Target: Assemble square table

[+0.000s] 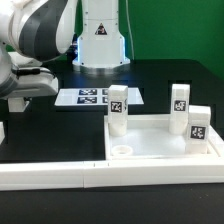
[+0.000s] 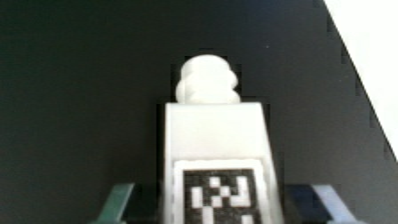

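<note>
My tool grips the fourth leg; next, I think, thread it into the tabletop's empty socket.

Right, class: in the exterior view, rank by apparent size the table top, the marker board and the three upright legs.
1. Table top, largest.
2. Marker board.
3. Smallest: left leg, far leg and near leg look alike; nearness to the camera makes ranking them unsure.
</note>
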`<state>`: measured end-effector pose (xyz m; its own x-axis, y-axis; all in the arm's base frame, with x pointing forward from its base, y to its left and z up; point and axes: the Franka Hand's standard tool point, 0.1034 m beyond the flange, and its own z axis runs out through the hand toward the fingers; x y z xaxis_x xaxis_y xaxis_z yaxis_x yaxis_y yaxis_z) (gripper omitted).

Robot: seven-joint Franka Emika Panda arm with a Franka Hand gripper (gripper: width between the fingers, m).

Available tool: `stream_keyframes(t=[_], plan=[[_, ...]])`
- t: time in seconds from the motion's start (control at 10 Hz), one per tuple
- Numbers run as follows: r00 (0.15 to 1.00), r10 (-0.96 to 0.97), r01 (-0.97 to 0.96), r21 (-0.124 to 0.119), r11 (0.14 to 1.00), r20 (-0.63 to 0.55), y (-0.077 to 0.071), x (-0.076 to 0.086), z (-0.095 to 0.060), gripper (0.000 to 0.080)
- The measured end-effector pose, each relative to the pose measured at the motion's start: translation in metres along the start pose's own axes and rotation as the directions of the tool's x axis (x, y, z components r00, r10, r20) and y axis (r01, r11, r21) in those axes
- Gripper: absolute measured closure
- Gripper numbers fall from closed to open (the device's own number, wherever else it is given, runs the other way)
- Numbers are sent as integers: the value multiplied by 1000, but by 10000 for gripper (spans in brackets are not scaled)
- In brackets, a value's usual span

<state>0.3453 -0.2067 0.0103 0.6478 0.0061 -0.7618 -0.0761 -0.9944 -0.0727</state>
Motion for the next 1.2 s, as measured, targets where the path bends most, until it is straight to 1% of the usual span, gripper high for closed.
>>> stream_keyframes(t=[0.4,0.5,0.6,0.7,0.8,0.9,1.0,1.1,1.2], plan=[[1000,0,0,0,1000,0,0,0,0,514],[1000,-1,1,-2,1000,4,-3,-1,-5,514],[1000,-21,21,-13,1000,-3,-14,-8,-30,514],[998,-47,46,-27,999,-40,-25,-15,-59,514],[994,-68,64,-42,997,-80,-32,-22,-80,512],[986,-102,94,-65,993,-135,-39,-31,-109,512],[981,-123,113,-70,991,-152,-41,-40,-127,512],[972,-126,111,-86,990,-197,-38,-35,-133,512],[949,-137,115,-94,989,-284,-38,-28,-134,512]])
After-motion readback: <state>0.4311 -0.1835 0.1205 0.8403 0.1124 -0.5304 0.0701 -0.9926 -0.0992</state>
